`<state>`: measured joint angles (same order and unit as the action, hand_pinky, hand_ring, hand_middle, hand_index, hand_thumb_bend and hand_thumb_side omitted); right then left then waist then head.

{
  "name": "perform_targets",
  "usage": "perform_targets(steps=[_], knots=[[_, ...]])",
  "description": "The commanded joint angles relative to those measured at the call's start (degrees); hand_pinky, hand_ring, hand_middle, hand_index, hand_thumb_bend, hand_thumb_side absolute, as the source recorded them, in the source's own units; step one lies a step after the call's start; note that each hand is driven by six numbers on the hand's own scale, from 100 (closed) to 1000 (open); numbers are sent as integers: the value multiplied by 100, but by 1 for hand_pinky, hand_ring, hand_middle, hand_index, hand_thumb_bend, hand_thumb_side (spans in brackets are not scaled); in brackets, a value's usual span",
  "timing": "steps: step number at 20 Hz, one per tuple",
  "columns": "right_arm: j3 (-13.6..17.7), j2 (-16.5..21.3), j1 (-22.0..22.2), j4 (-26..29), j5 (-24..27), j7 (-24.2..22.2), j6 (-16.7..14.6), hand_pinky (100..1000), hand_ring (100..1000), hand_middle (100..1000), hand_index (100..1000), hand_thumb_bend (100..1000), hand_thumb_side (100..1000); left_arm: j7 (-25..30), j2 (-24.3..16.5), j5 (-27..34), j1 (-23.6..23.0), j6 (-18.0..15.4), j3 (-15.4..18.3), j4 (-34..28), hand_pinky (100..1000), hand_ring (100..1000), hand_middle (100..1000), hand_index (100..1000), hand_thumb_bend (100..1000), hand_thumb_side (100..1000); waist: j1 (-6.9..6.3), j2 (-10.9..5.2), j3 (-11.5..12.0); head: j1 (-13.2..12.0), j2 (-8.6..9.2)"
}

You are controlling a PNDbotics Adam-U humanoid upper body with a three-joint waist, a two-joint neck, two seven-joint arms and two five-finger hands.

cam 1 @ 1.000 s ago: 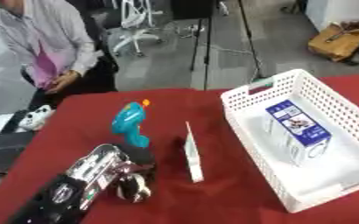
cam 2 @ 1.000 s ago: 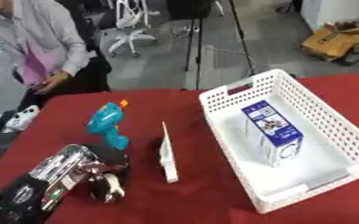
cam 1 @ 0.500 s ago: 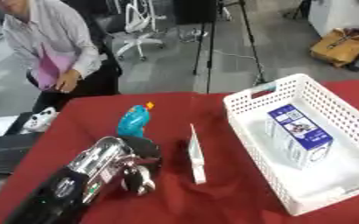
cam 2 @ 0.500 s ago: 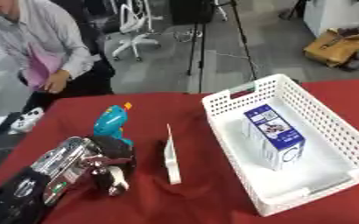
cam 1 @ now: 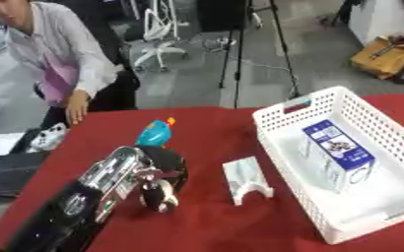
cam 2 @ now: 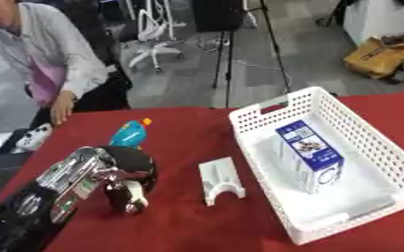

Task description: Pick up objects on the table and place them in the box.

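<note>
I see my left hand [cam 1: 158,179] low over the red table [cam 1: 205,221], the arm coming in from the lower left corner. Its fingers are curled downward by the near end of a teal toy [cam 1: 156,133], and I cannot tell whether they actually pinch it, rest against it or do not touch it at all. The toy's orange tip points to the far side of the table. Just right of the hand lies a small white piece [cam 2: 220,179] with an arched cutout at its near edge, apart from the hand and from the box. The white slotted box [cam 2: 374,147] sits on the right, and 1 blue-and-white carton [cam 2: 309,152] lies inside it. My right hand shows in neither view.
</note>
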<state>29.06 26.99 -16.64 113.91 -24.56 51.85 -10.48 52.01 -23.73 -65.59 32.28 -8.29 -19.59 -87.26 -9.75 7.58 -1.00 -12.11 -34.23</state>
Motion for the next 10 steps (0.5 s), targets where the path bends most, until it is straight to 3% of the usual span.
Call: perform_targets(steps=[1,10], knots=[[10,177,-51,68,52,12,4,743,688,511,602,100,387,-4,-203,7,106,-28,28,-80,193,418,523,653,409,197,32,-91,15,-35,-28],[1,177,-38,68,59,12,32,741,688,511,602,100,387,-4,-213,16,149,-65,12,-84,192,416,520,652,420,198,2,-154,32,-38,-60]])
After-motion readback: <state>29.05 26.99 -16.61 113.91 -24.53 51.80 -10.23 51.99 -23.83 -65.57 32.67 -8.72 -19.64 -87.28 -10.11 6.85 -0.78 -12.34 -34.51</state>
